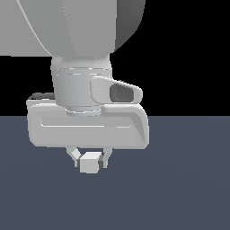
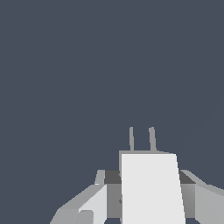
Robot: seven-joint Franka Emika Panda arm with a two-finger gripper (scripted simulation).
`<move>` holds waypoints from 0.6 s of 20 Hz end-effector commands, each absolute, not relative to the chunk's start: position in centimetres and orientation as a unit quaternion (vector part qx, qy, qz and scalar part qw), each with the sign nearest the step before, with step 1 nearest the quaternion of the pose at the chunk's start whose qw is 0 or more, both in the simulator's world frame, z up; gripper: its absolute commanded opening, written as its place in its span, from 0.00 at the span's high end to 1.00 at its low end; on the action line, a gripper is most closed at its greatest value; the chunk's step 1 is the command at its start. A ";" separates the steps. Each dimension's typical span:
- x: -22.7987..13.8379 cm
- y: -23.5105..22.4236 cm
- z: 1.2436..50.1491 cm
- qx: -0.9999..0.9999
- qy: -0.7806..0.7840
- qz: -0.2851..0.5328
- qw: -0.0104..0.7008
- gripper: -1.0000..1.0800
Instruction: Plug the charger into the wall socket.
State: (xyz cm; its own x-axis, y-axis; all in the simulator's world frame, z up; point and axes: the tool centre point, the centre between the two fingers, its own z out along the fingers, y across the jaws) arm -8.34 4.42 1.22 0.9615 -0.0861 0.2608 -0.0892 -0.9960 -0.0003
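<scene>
The charger is a small plain white block held between the two fingers of my gripper, which is shut on it just above the dark grey floor. In the wrist view the charger fills the space between my fingers, and its two thin grey prongs stick out of its far end. The wall socket is out of view in both frames.
The large white arm and hand body fill the upper left of the exterior view. Only the flat dark grey floor shows around the charger.
</scene>
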 end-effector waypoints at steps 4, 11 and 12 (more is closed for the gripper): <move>-7.9 4.3 2.0 0.990 -0.049 0.132 0.006 1.00; -6.2 4.0 5.0 0.989 -0.066 0.131 0.008 1.00; -5.8 3.9 5.6 0.989 -0.069 0.131 0.008 1.00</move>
